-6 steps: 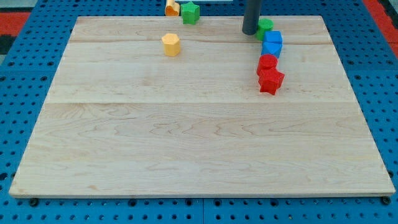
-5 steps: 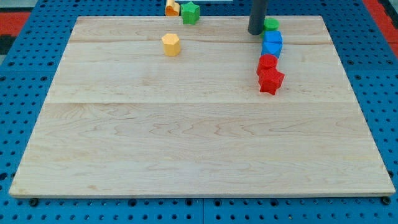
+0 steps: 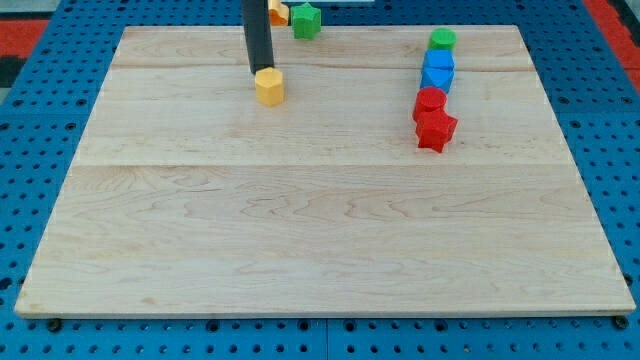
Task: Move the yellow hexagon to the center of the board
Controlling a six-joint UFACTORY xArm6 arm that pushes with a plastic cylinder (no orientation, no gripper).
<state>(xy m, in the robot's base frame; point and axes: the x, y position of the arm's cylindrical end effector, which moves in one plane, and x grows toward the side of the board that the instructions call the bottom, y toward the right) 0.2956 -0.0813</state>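
The yellow hexagon [image 3: 269,86] lies on the wooden board [image 3: 320,220] in the upper left part of the view. My tip [image 3: 259,72] stands right at the hexagon's upper left edge, touching it or nearly so. The rod rises straight up out of the view's top.
An orange block [image 3: 277,13] and a green block [image 3: 306,20] sit at the board's top edge, right of the rod. At the upper right a column runs downward: a green round block [image 3: 442,40], two blue blocks [image 3: 437,70], a red block [image 3: 430,101], a red star-like block [image 3: 435,130].
My tip has swept from beside the green round block at the upper right to the yellow hexagon's upper left. The hexagon has shifted slightly down and left.
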